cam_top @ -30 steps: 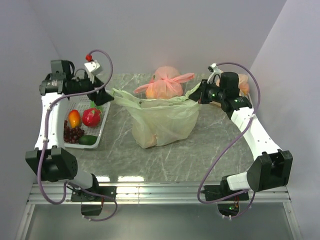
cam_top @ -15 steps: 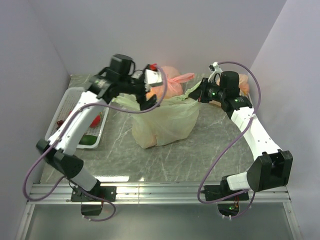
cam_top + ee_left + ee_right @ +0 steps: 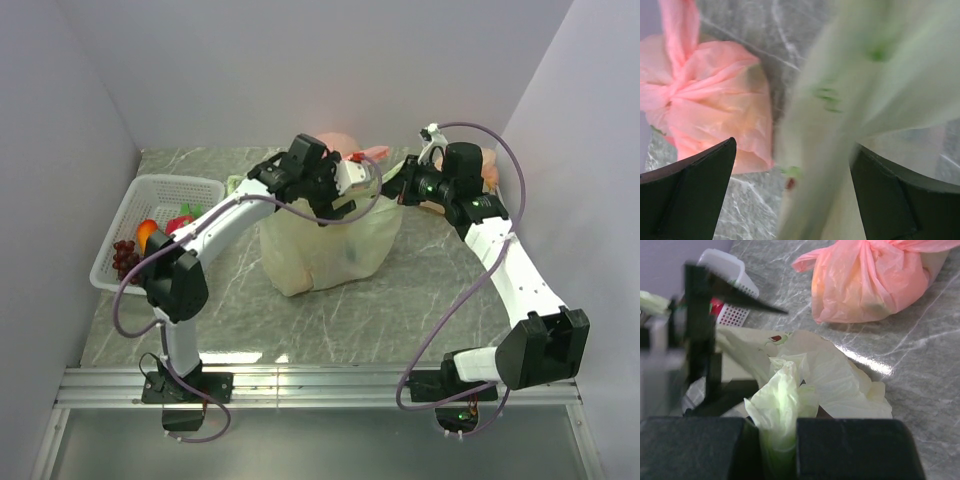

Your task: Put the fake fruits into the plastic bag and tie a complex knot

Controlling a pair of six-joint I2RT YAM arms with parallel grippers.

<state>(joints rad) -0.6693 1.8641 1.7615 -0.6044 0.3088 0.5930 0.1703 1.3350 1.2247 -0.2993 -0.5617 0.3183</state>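
left gripper (image 3: 792, 160) arriving released over plastic bag (image 3: 330, 250), right gripper (image 3: 777, 440) clenching its handle, four fake fruits (image 3: 150, 238) beside, one pink bag (image 3: 870, 285) behind

Reaches left arm (image 3: 215, 228) far forward and inward from its base, left gripper (image 3: 794, 150) pointing down with jaws spread wide; holds right arm (image 3: 505, 260) extended forward, right gripper (image 3: 777, 427) pinched tight on the plastic bag (image 3: 777, 392).

Overhead overview; wrist close-ups (sharing plastic bag (image 3: 320, 255)).
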